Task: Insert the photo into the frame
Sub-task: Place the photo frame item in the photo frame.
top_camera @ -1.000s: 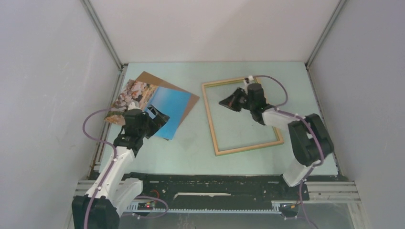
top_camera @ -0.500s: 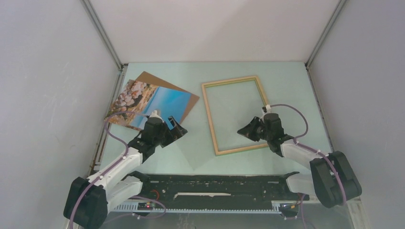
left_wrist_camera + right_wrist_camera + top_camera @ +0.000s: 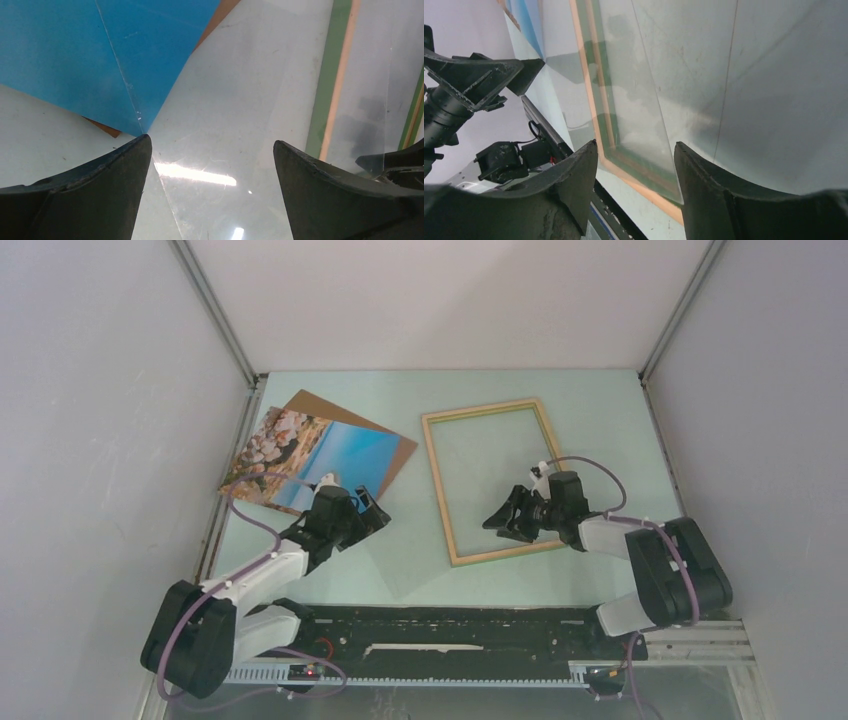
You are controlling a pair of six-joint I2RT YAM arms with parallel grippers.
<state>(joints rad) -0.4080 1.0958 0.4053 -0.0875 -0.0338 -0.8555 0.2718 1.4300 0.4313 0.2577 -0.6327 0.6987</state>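
The photo (image 3: 320,452), blue water with pale rocks at its left end, lies face up on the brown backing board (image 3: 398,452) at the table's left. Its blue part fills the upper left of the left wrist view (image 3: 100,55). My left gripper (image 3: 372,508) hovers open at the photo's near right corner, holding nothing (image 3: 212,145). The frame (image 3: 436,485), pale wood side up, lies flat at centre right; its green and wood edge shows too (image 3: 330,75). My right gripper (image 3: 500,523) is open over the frame's near edge (image 3: 586,85), a clear pane corner between its fingers (image 3: 634,150).
White walls close in the pale green table on three sides. A black rail (image 3: 450,625) with the arm bases runs along the near edge. A metal strip (image 3: 215,530) borders the table's left side beside the photo.
My right gripper came from the frame's far side to its near edge and went from shut to open. My left gripper drew back off the photo toward its near right corner.
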